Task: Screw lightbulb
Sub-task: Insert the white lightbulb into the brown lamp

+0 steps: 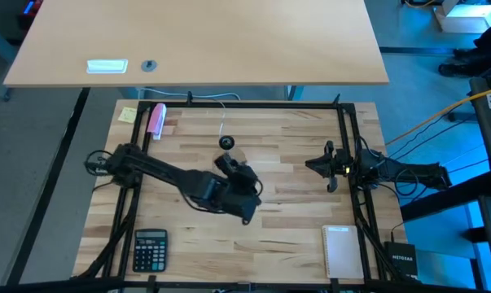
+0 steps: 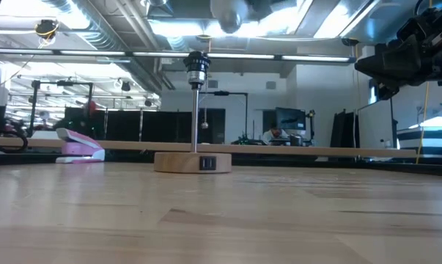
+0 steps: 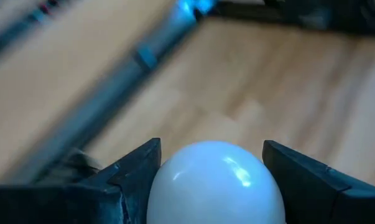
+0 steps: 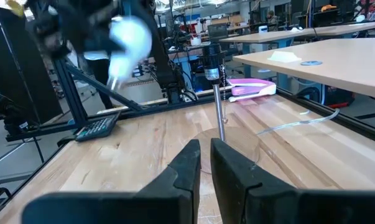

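The lightbulb (image 3: 215,183) is a white frosted globe held between the fingers of my left gripper (image 1: 231,168). It is high above the table, just near and right of the lamp's black socket (image 2: 197,64). The right wrist view shows the bulb (image 4: 131,36) with its screw base (image 4: 115,79) pointing down, slightly tilted. The socket tops a thin stem on a round wooden disc (image 2: 193,162). My right gripper (image 4: 204,163) is shut and empty at the table's right side, pointing at the lamp. My left gripper pinches the bulb's round globe (image 3: 175,180) between its two fingers (image 3: 136,167), one on each side. The bulb is lifted clear of the table and the socket, with its screw base hanging down below the fingers.
A pink stapler (image 1: 156,120) and a yellow note lie at the far left. A calculator (image 1: 150,248) sits at the near left and a white notepad (image 1: 339,250) at the near right. A black frame rail (image 1: 348,138) borders the table.
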